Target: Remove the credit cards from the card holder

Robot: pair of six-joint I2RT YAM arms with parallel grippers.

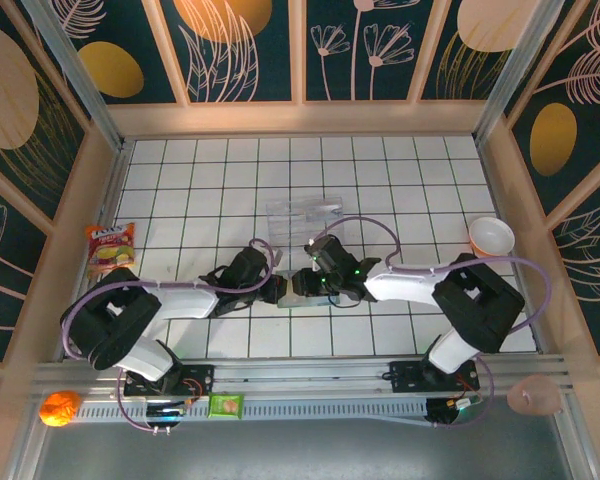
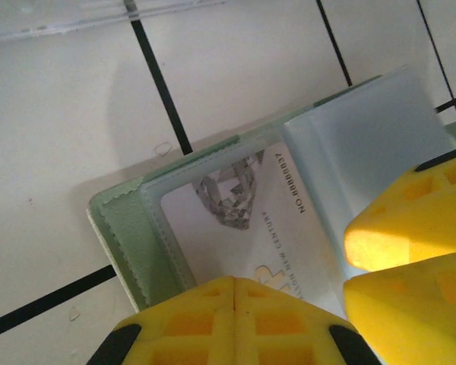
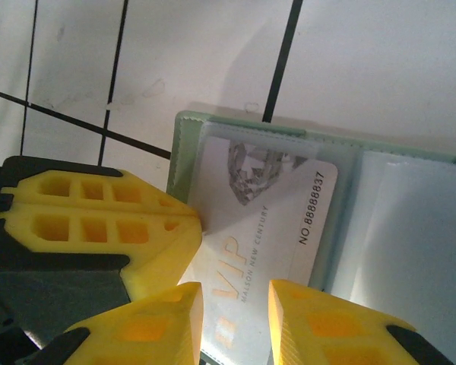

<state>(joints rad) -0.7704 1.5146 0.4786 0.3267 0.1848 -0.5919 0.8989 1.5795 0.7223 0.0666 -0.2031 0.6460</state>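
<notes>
The card holder (image 1: 308, 297) lies open on the tiles between both arms, grey-green (image 2: 125, 228) with clear pockets (image 3: 184, 144). One of the credit cards (image 2: 213, 220), pale with a diamond print and "VIP" lettering (image 3: 289, 220), sits in its left pocket. My left gripper (image 2: 235, 283) is shut, its tip resting on that card's end (image 1: 278, 290). My right gripper (image 3: 234, 300) is a little open over the card's lettered end (image 1: 302, 284). A see-through plastic tray lies on the tiles behind.
A snack packet (image 1: 110, 247) lies by the left wall and a paper cup (image 1: 491, 237) stands at the right. An orange ball (image 1: 60, 407) and a green packet (image 1: 225, 404) sit on the front rail. Wooden walls enclose the tiled floor.
</notes>
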